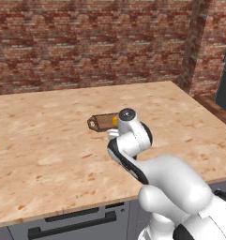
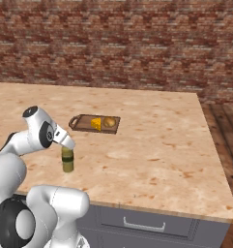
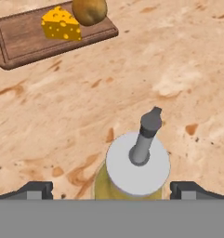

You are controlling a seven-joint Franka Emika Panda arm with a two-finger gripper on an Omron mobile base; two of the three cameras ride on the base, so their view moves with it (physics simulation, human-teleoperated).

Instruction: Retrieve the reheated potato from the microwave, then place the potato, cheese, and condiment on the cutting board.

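The dark brown cutting board (image 2: 81,122) lies on the pale wood counter, loop handle to the left. On it rest the yellow cheese (image 2: 96,124) wedge and the round tan potato (image 2: 109,122), side by side. The hand view has them at its top: board (image 3: 25,39), cheese (image 3: 61,24), potato (image 3: 89,10). The olive-green condiment (image 2: 67,162) bottle stands upright on the counter, nearer the front edge than the board. My gripper (image 2: 67,147) hangs right over it, open. In the hand view the gripper (image 3: 112,190) has one fingertip on each side of the bottle's pale cap (image 3: 137,162).
The cutting board (image 1: 101,123) shows partly behind my arm in the left base view. A brick wall (image 2: 113,43) closes the back of the counter. The counter's front edge (image 2: 152,209) has grey drawers below. Bare counter (image 2: 156,145) stretches to the right of the board.
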